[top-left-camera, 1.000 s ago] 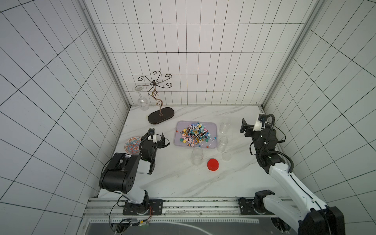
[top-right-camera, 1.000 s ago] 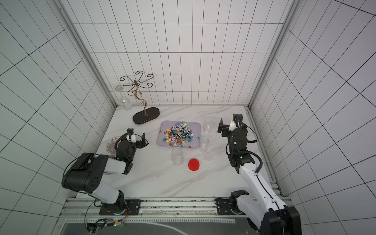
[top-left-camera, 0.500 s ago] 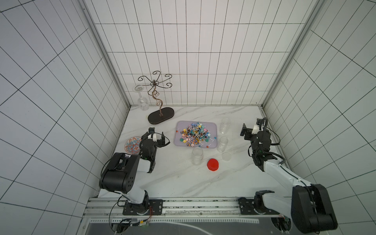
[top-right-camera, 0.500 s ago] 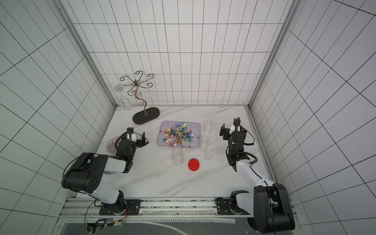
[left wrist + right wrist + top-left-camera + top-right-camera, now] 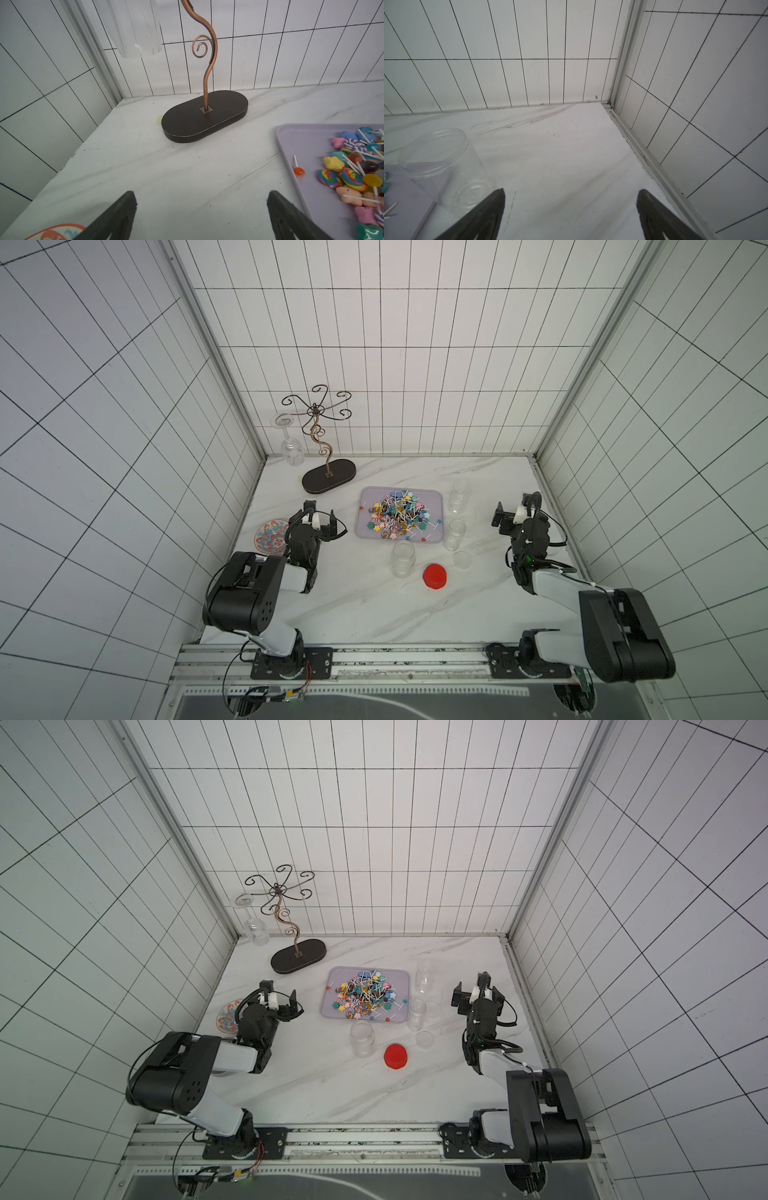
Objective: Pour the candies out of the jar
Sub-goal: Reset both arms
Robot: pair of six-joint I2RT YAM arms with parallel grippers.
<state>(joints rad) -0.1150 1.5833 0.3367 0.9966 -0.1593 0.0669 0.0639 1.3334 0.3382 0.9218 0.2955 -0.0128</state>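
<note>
The candies (image 5: 397, 516) (image 5: 363, 995) lie in a heap on a lilac tray (image 5: 436, 497), also seen in the left wrist view as candies (image 5: 353, 172). Three clear jars stand upright and empty beside the tray: a far jar (image 5: 460, 497) (image 5: 442, 164), a middle jar (image 5: 455, 534) and a near jar (image 5: 403, 558). My left gripper (image 5: 320, 512) (image 5: 201, 199) is open over bare table left of the tray. My right gripper (image 5: 515, 510) (image 5: 572, 194) is open, low, to the right of the jars, holding nothing.
A red lid (image 5: 434, 576) and a clear lid (image 5: 462, 560) lie in front of the jars. A copper glass stand on a dark oval base (image 5: 328, 480) holds a hanging wine glass (image 5: 291, 448) at the back left. A patterned plate (image 5: 270, 535) lies by the left wall.
My right arm has come down and drawn back a little toward the front, its gripper still open. The left arm has not moved.
</note>
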